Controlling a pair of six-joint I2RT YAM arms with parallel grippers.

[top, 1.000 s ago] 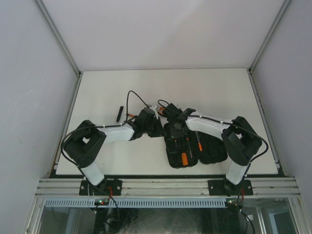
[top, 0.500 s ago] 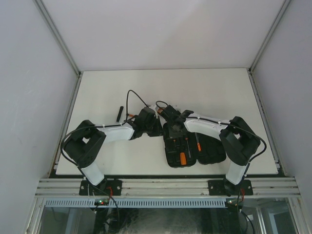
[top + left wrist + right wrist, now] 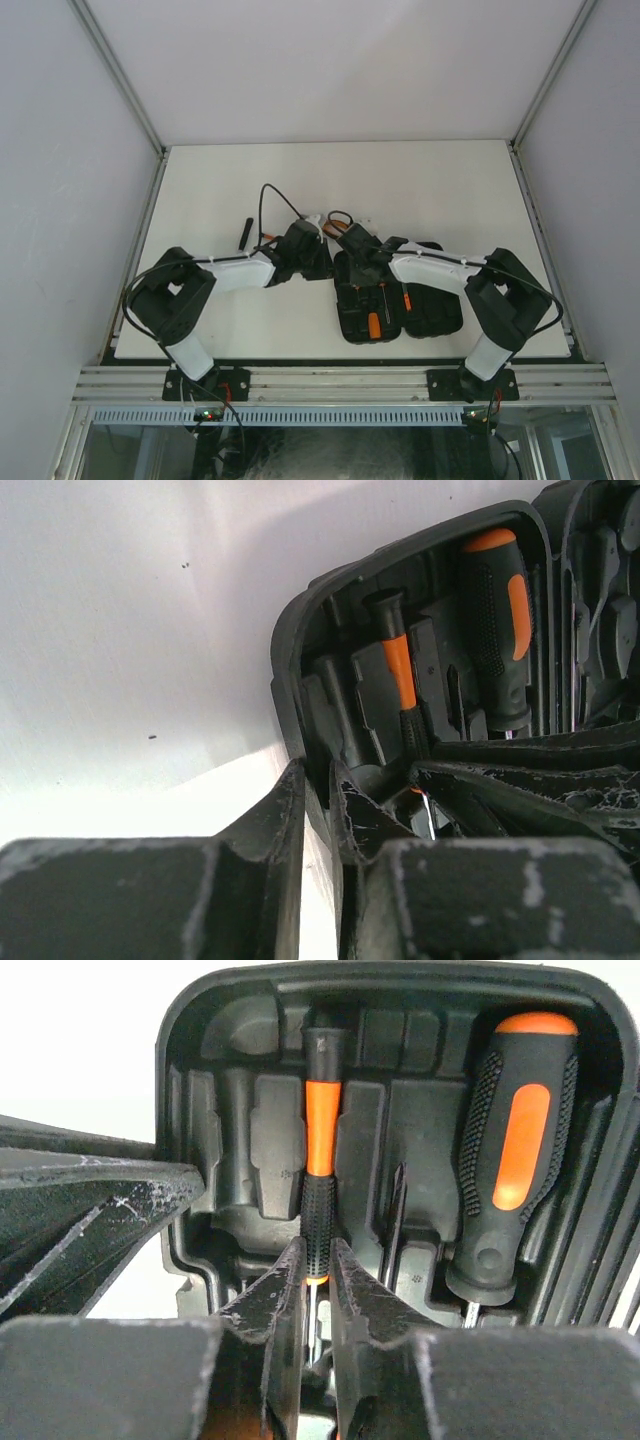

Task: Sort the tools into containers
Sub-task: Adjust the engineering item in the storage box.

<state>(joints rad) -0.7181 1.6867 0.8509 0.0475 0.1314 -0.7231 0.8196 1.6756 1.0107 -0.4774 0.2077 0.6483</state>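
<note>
Treat case (image 3: 285, 680) as rigid, light and prone to sliding: hold by rim wall, as pinched now between fingers of left claw (image 3: 318, 780). Leave thick screwdriver (image 3: 520, 1150) seated in slot ahead-right of right claw (image 3: 312, 1260). Take thin screwdriver (image 3: 320, 1160) by ribbed handle, never by slick shaft. Lies in slot dead ahead, handle end between nearly closed fingers; gripped or freed, cannot tell.

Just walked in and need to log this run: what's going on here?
Both arms work at the open tool case. The left gripper pinches the case's rim. The right gripper hangs over a thin screwdriver lying in a moulded slot, jaws close on either side of its handle end; whether they grip it is unclear. A thick screwdriver lies in a slot beside it.
</note>
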